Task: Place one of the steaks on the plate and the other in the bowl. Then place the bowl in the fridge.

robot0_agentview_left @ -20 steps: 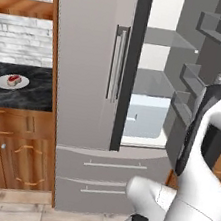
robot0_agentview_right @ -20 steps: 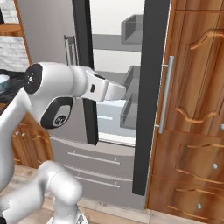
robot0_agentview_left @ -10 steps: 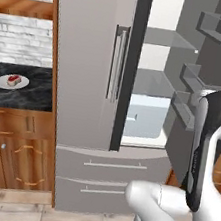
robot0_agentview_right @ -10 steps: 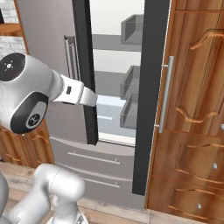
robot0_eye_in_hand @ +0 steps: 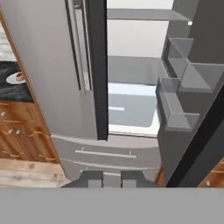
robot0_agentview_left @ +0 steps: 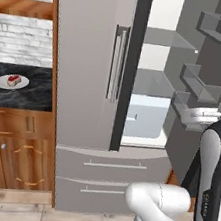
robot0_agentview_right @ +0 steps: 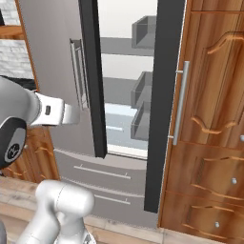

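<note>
- One steak (robot0_agentview_left: 14, 80) lies on the plate (robot0_agentview_left: 4, 83), which stands on the dark tabletop (robot0_agentview_left: 28, 100) at the middle left of the left base view. This part of the task looks finished.
- The fridge (robot0_agentview_left: 87, 78) has its right door (robot0_agentview_left: 212, 58) swung open, so the white inside is seen in the middle of the frame.
- I cannot find the bowl or the second steak with certainty. On the lower shelf there is a pale box-like shape (robot0_agentview_left: 146, 115), which looks more like a drawer of the fridge than a bowl.
- So I cannot tell if the bowl is already inside; if it is, I judge that the task is close to its end.
- The hand (robot0_eye_in_hand: 112, 178) is at the bottom middle of the hand view, well apart from the shelves. Its two tips stand close together with nothing between them, but I cannot tell if they are fully shut or a little parted.
- Materials: the fridge front is smooth grey with a brushed metal look, with thin straight bar handles. The shelves and door bins (robot0_eye_in_hand: 177, 105) are grey and boxy.
- The tabletop is black with pale veins like marble, the cabinets (robot0_agentview_right: 209, 119) are glossy brown wood, the plate is flat, round and white.
</note>
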{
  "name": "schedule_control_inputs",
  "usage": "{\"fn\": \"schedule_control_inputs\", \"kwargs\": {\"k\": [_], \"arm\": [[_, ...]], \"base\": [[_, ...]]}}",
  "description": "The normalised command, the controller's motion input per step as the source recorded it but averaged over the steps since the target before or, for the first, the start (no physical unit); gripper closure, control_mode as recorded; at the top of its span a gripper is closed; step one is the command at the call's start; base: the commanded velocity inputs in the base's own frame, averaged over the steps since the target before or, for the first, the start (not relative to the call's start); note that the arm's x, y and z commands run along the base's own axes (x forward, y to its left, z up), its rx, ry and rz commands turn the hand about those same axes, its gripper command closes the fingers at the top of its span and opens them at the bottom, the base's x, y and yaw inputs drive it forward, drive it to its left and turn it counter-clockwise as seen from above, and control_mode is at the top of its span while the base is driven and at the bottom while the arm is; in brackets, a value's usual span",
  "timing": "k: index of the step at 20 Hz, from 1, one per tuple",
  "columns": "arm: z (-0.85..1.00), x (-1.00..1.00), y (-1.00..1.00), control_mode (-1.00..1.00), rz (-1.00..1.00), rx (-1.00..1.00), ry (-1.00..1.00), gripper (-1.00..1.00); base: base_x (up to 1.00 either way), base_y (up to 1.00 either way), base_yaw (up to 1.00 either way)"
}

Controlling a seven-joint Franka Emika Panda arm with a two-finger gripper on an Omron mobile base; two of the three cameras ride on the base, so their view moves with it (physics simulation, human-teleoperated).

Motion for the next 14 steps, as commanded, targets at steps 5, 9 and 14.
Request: {"fn": "schedule_control_inputs", "kwargs": {"k": [5, 9, 14], "arm": [[0.05, -0.11, 0.21, -1.00, 0.01, 0.08, -0.27, -1.00], [0.40, -0.46, 0.02, -1.00, -0.21, 0.00, -0.20, -1.00], [0.18, -0.32, 0.04, -1.00, -0.17, 0.00, -0.10, -1.00]], "base": [[0.00, 0.00, 0.00], [0.00, 0.00, 0.00], [0.00, 0.00, 0.00]]}}
